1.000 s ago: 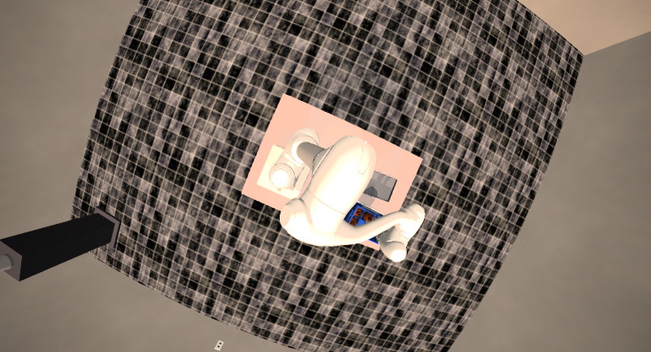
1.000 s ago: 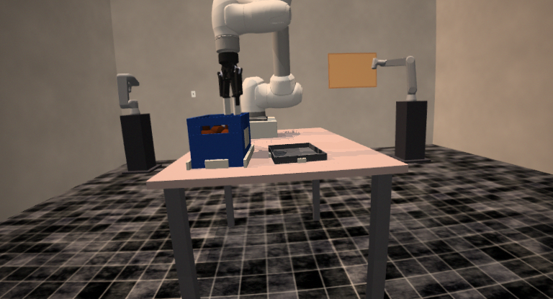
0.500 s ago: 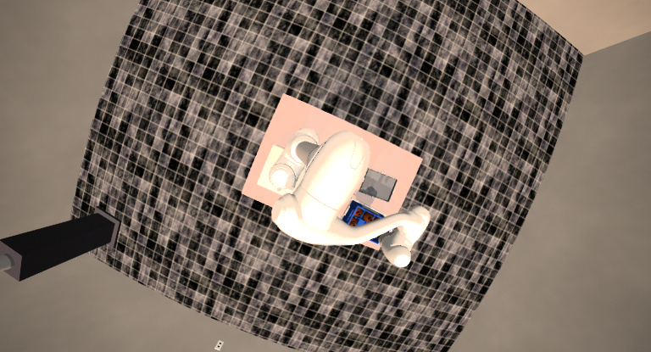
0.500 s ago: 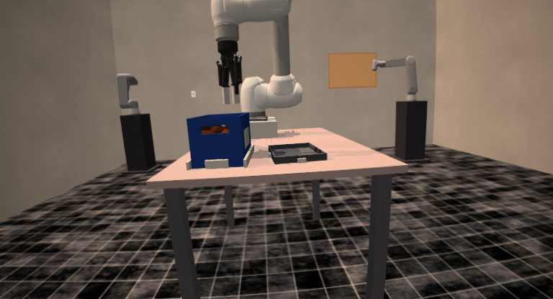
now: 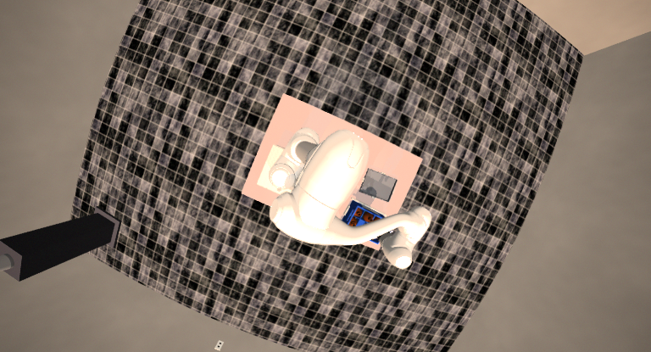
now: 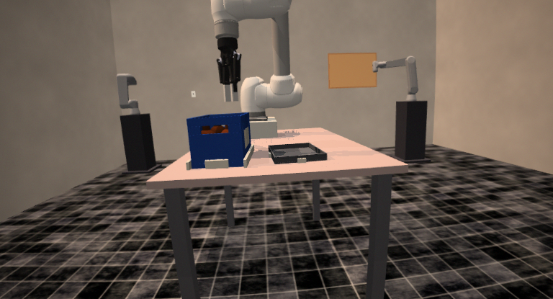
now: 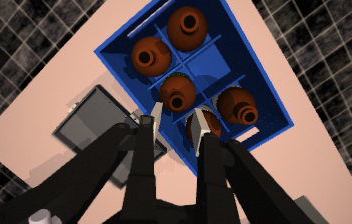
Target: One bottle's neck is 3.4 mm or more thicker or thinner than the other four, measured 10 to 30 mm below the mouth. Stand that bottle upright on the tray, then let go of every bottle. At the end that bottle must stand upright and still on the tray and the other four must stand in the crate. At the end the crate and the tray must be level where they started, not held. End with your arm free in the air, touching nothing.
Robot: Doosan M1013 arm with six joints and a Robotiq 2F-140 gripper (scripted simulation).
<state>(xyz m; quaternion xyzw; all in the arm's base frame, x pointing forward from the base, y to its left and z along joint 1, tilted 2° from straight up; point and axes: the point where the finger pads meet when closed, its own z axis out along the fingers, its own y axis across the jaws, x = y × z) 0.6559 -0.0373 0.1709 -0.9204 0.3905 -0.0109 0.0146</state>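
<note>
The blue crate (image 5: 363,221) (image 6: 216,148) (image 7: 251,65) stands on the table. In the wrist view it holds all five brown bottles: one at the top (image 7: 187,37), one at the left (image 7: 158,62), one in the middle (image 7: 169,90), one at the right (image 7: 232,100) and one partly hidden behind a finger (image 7: 214,129). One crate cell shows no bottle. My gripper (image 6: 231,98) (image 7: 177,115) is above the crate, its pale fingertips partly apart with nothing between them. The dark tray (image 5: 384,179) (image 6: 286,160) (image 7: 87,125) lies beside the crate and bears no bottle.
Pale locating blocks (image 6: 216,163) edge the crate's foot, and a small one (image 6: 301,160) sits at the tray's front. The crate stands near the edge of the pink table (image 6: 348,158) (image 7: 42,100). The arm's base stands behind. Two other arms on dark pedestals stand beyond the table.
</note>
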